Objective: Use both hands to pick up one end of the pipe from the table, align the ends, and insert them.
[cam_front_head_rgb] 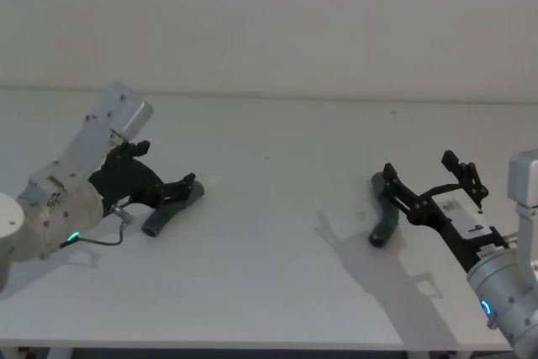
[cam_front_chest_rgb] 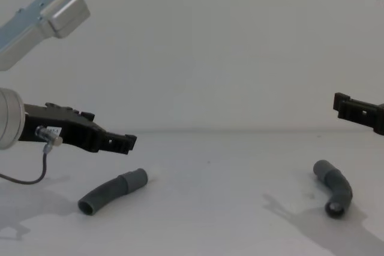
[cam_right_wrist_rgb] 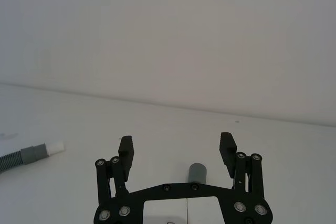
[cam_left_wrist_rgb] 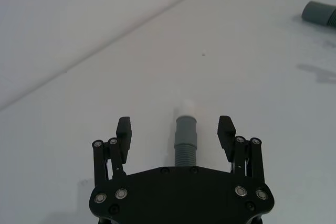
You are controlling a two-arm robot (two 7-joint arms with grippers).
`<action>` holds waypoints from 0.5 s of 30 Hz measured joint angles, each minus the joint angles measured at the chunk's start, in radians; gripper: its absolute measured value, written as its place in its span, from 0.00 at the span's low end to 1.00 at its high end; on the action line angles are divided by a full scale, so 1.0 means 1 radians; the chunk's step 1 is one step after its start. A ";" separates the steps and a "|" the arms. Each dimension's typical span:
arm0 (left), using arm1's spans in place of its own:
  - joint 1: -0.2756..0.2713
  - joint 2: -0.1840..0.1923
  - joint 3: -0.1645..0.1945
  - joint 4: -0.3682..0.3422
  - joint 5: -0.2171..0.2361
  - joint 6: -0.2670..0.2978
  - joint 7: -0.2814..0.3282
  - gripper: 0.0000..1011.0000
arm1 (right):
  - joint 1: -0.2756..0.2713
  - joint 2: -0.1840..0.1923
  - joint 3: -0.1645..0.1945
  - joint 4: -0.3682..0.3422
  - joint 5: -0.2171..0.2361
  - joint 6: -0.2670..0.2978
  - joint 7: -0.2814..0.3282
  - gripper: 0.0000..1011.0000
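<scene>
The left pipe piece (cam_front_head_rgb: pixel 171 210) lay on the tabletop (cam_front_head_rgb: pixel 277 258) beneath the left claw (cam_left_wrist_rgb: pixel 176 128); the right pipe piece (cam_front_head_rgb: pixel 386 223) lay well apart, beneath the right claw (cam_right_wrist_rgb: pixel 176 147).

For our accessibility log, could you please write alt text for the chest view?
Two dark-grey hose pieces lie far apart on the white table, neither held: the left piece and the bent right piece. The left tool hangs just above the left piece, and the right tool enters at the right edge, above the right piece.

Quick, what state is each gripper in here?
Left gripper: open, empty, over the white-tipped piece.
Right gripper: open, empty, over the plain piece.
</scene>
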 joint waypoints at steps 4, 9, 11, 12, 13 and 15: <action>-0.016 0.001 0.005 0.014 -0.001 0.026 -0.018 0.99 | 0.000 0.000 0.000 0.000 0.000 0.000 0.000 1.00; -0.039 -0.001 0.014 0.039 -0.001 0.054 -0.040 0.99 | 0.000 0.000 0.000 0.000 0.000 0.000 0.000 1.00; -0.045 -0.003 0.017 0.046 0.000 0.062 -0.047 0.99 | 0.000 0.000 0.000 0.000 0.000 0.000 0.000 1.00; -0.051 -0.005 0.020 0.054 0.000 0.068 -0.052 0.99 | 0.000 0.000 0.000 0.000 0.000 0.000 0.000 1.00; -0.059 -0.007 0.023 0.063 0.002 0.073 -0.057 0.99 | 0.000 0.000 0.000 0.000 0.000 0.000 0.000 1.00; -0.065 -0.010 0.026 0.071 0.003 0.077 -0.061 0.99 | 0.000 0.000 0.000 0.000 0.000 0.000 0.000 1.00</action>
